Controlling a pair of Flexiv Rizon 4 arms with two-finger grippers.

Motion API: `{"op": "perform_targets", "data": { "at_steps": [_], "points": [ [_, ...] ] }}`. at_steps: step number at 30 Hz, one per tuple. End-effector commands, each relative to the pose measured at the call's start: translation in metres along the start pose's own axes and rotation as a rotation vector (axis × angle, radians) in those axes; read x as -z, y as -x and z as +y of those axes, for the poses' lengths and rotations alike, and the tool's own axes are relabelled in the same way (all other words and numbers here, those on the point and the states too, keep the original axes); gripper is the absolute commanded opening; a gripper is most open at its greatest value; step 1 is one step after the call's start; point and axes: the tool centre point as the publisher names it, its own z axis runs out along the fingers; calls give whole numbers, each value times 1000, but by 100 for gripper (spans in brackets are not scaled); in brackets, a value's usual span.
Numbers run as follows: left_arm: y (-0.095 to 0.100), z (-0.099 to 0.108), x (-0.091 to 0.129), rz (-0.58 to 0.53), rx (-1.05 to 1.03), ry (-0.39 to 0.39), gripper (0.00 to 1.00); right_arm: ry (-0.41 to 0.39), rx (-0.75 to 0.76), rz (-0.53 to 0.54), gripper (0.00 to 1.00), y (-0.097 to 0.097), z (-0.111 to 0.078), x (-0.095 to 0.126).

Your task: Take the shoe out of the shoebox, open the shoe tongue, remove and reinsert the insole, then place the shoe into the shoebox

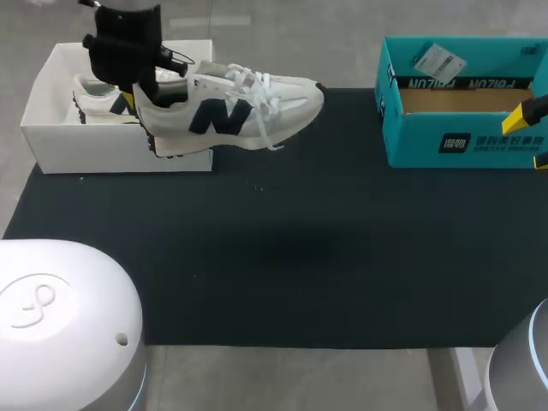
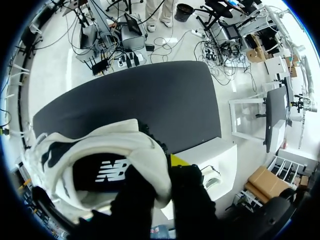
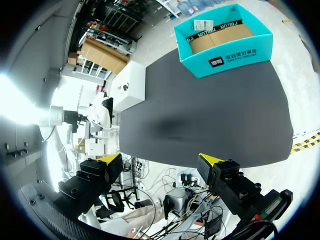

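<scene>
Holding white-and-navy mesh sneaker (image 1: 231, 107) above white cardboard shoebox (image 1: 51, 128), clamping heel collar in left gripper (image 2: 162, 172), leaving right gripper (image 3: 160, 159) open & empty, needing level carrying to black table mat (image 1: 300, 257) w/o tilting.

White sneaker (image 1: 244, 107), navy logo, aloft over white shoebox (image 1: 111, 152) rim

The shoe (image 1: 257, 107) overhangs the shoebox (image 1: 111, 147), a second box (image 1: 479, 144) far right.

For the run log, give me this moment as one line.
phase: take shoe out | left tool: shut on shoe heel, toe past white shoebox rim | right tool: open, empty
</scene>
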Motion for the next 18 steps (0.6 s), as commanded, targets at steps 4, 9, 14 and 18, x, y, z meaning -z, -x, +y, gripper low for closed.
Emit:
{"op": "perform_targets", "data": {
  "at_steps": [4,9,14,18],
  "points": [
    [68,-6,3,73,-11,9,0,-4,-1,-1,100,0,2,-1],
    [104,-10,0,72,-13,-8,0,-4,-1,-1,100,0,2,-1],
    [129,-14,-4,65,-10,-4,0,-4,-1,-1,100,0,2,-1],
    [140,-15,-9,54,14,1,0,-4,-1,-1,100,0,2,-1]
  ]
}}
